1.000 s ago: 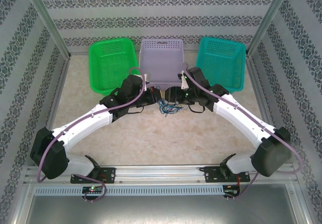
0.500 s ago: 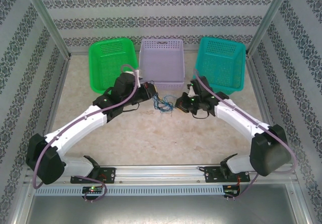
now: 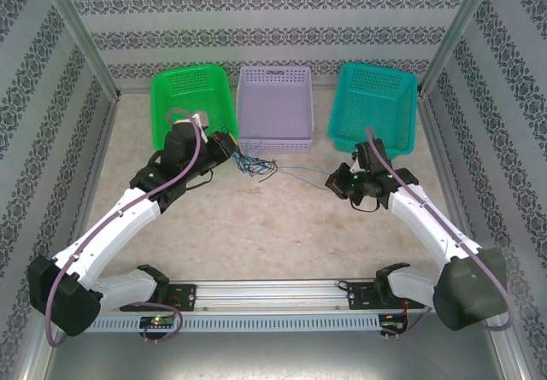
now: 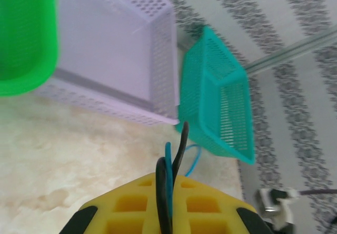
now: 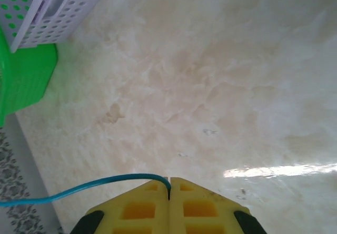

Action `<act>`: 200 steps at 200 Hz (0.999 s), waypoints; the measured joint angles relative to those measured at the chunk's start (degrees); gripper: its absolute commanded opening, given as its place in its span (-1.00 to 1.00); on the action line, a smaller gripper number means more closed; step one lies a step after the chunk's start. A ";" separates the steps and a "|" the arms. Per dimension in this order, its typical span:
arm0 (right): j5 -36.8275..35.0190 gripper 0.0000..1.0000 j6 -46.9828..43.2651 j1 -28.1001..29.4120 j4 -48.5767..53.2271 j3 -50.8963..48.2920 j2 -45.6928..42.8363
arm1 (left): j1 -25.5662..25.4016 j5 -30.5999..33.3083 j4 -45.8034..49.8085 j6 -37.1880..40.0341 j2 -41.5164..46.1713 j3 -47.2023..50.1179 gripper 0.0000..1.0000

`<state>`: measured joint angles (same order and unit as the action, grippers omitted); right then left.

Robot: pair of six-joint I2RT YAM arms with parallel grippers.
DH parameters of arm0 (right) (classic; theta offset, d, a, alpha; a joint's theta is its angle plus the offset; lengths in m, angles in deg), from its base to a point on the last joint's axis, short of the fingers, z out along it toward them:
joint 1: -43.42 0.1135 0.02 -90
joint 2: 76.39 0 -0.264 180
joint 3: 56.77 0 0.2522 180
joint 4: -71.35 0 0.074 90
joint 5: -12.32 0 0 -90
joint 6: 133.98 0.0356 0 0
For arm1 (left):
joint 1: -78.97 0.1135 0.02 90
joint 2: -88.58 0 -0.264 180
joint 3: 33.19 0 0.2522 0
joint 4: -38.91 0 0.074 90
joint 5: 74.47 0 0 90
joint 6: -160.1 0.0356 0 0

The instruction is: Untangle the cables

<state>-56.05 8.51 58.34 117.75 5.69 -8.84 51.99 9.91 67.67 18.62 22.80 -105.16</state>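
Left gripper: the left gripper [image 3: 228,143] sits at the near left corner of the lavender perforated plastic basket [image 3: 273,79]. In its own wrist view [image 4: 167,184] the yellow pads [image 4: 131,207] are pressed together on a black and a blue strand, which rise from between them.

Right gripper: the right gripper [image 3: 335,178] is low over the table, in front of the teal perforated plastic basket [image 3: 376,85]. Seen from its wrist [image 5: 169,184], the yellow pads [image 5: 205,210] meet with no gap and pinch a single thin blue wire [image 5: 95,187], which leaves to the left.

Cables: the bunch of thin, curly cables [image 3: 254,165], blue and dark, hangs as a loose knot from the left gripper, in front of the lavender basket.

Stretched strands: two fine strands run almost straight from the knot across to the right gripper.

Baskets: a bright green perforated plastic basket [image 3: 190,81], the lavender one and the teal one stand side by side along the far edge.

Table: beige marbled tabletop [image 3: 273,243].
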 measured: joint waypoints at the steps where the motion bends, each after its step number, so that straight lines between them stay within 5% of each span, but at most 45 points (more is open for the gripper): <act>1: -0.22 -1.00 -0.15 -0.15 0.28 0.22 -0.02 | 0.00 0.31 0.61 0.00 -0.02 -0.09 -1.00; 58: -7.39 -1.00 -6.69 -9.18 8.66 9.14 -0.02 | 1.11 14.95 22.56 -0.96 4.96 -1.09 -1.00; 116: -10.71 -1.00 -12.28 -3.89 10.69 16.85 1.46 | 1.88 8.41 20.02 -3.34 2.64 5.70 -1.00; 147: -10.03 -1.00 -15.82 -0.09 9.51 18.69 2.12 | 1.88 1.46 15.17 -6.10 -6.36 8.98 0.03; 200: -6.91 -1.00 -22.14 4.00 8.37 22.34 6.38 | 1.88 -2.27 13.22 -9.44 -9.31 6.58 0.33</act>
<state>-62.96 -13.63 62.34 126.12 28.03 -2.46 53.87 7.63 80.89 9.17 13.49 -98.59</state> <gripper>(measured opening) 0.063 0.656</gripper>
